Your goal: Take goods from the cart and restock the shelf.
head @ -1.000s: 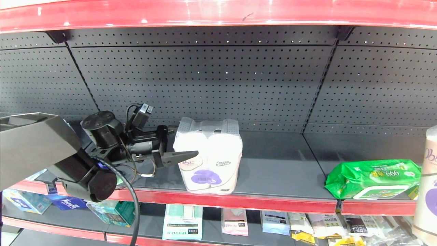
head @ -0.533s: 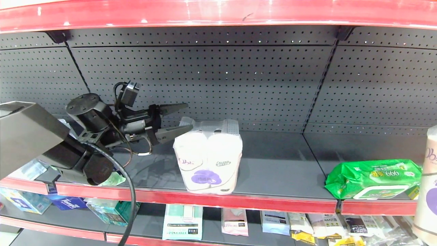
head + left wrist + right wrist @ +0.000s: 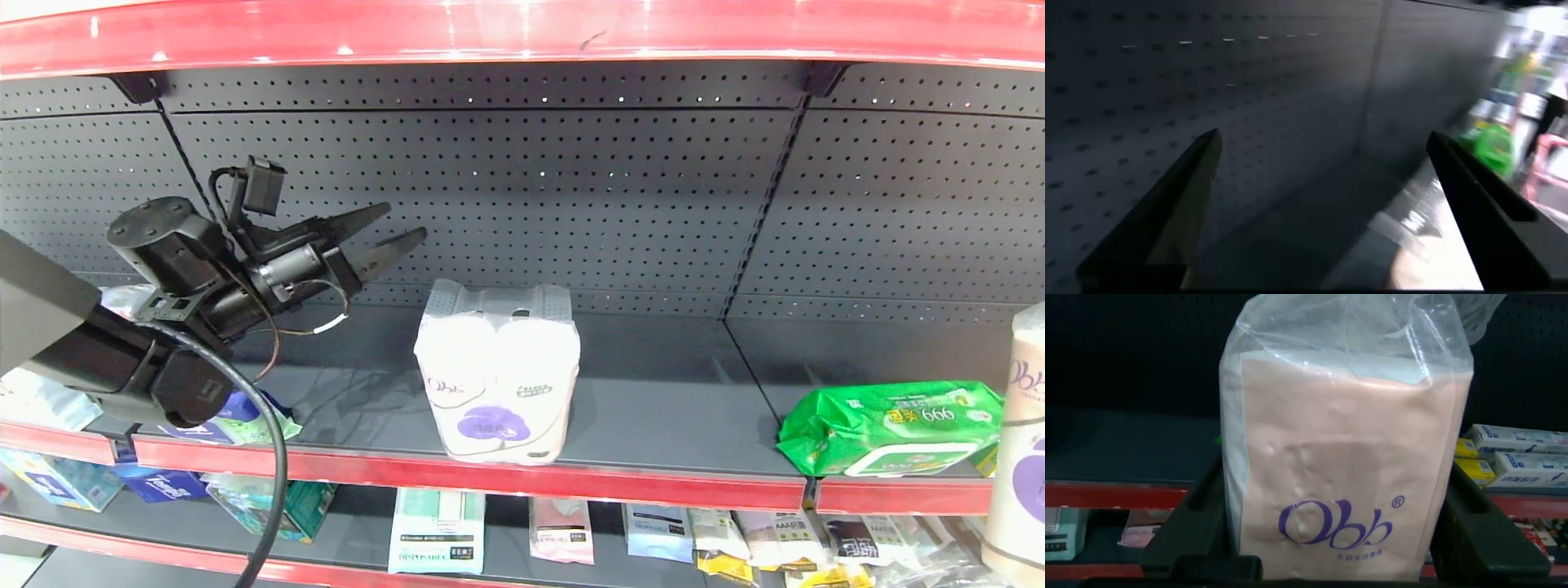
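1. The left hand (image 3: pixel 404 220) hangs open and empty above the shelf (image 3: pixel 669 408), just left of the white pack (image 3: pixel 498 376).
2. The white pack stands upright at the shelf's front edge.
3. Green wipes (image 3: pixel 894 425) lie well right.
4. The right hand (image 3: pixel 1335 469) grips a pink pack (image 3: pixel 1347 416), far right.

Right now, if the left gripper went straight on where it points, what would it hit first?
Probably the perforated back panel; the left gripper aims above the toilet paper pack, though depth is unclear.
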Available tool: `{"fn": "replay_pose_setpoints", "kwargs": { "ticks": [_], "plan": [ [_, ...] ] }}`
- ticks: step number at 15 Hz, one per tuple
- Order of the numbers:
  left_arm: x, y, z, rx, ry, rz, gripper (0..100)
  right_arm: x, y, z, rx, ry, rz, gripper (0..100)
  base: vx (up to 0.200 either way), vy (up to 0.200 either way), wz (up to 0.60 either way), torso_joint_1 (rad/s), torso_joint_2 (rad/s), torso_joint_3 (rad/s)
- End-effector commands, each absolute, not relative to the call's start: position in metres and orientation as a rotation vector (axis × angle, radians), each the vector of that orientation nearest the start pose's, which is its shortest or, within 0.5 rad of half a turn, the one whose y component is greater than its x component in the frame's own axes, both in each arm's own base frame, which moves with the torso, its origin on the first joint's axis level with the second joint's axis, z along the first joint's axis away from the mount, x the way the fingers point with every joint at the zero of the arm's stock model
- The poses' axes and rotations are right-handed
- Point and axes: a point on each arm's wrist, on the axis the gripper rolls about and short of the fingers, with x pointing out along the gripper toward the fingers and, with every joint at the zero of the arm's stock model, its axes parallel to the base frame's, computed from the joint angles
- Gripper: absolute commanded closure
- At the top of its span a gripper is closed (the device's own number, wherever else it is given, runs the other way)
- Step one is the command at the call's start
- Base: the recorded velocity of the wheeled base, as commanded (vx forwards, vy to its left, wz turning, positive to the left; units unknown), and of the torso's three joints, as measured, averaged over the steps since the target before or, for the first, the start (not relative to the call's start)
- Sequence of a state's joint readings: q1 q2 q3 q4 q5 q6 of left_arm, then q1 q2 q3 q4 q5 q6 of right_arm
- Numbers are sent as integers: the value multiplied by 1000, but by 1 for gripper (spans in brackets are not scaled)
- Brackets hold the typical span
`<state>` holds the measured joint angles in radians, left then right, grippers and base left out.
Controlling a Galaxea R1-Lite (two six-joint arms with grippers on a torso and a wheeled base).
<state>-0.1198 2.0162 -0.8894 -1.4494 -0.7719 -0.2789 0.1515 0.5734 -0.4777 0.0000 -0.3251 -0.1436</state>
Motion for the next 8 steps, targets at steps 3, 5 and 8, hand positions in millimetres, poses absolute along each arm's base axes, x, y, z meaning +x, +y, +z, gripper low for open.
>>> {"fn": "replay_pose_setpoints", "kwargs": {
  "ticks": [3,5,8],
  "plan": [
    [351,-46,203,-123,-209,-502,0,29,-3,210,-164,103,-162,100,0,0,0,0,0,0],
    [340,-40,215,-140,-163,-250,0,29,-3,210,-164,101,-157,100,0,0,0,0,0,0],
    [270,-30,244,-112,87,-104,0,27,-3,211,-161,89,-154,100,0,0,0,0,0,0]
  ]
}}
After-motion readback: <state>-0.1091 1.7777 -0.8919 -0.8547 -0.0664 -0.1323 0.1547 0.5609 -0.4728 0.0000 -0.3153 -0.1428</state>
